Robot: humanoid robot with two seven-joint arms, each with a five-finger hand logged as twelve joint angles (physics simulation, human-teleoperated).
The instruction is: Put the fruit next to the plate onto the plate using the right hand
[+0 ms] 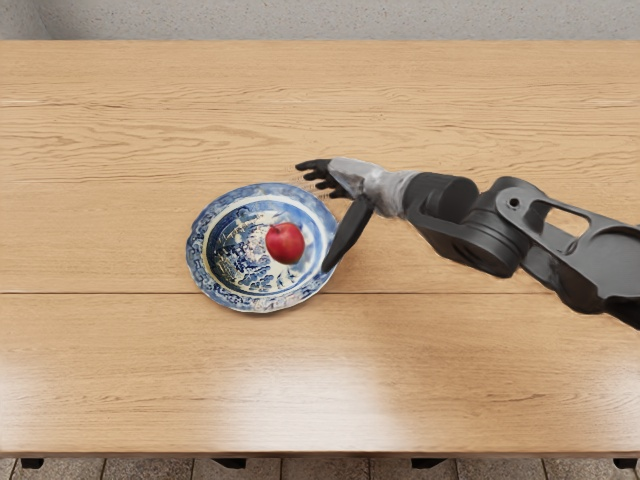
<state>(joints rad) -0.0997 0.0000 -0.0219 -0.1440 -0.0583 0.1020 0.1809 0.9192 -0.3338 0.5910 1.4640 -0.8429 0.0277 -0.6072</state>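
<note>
A red apple (285,243) lies inside the blue-and-white patterned plate (222,265), right of its centre. My right hand (334,200) hovers over the plate's right rim, just right of the apple and apart from it. Its fingers (316,173) are spread and its thumb (346,235) points down toward the rim; it holds nothing. The right arm (500,235) comes in from the right edge. The left arm is out of view.
The plate sits left of the middle of a wide wooden table (320,380). The table's front edge (320,455) runs along the bottom of the view, its far edge along the top.
</note>
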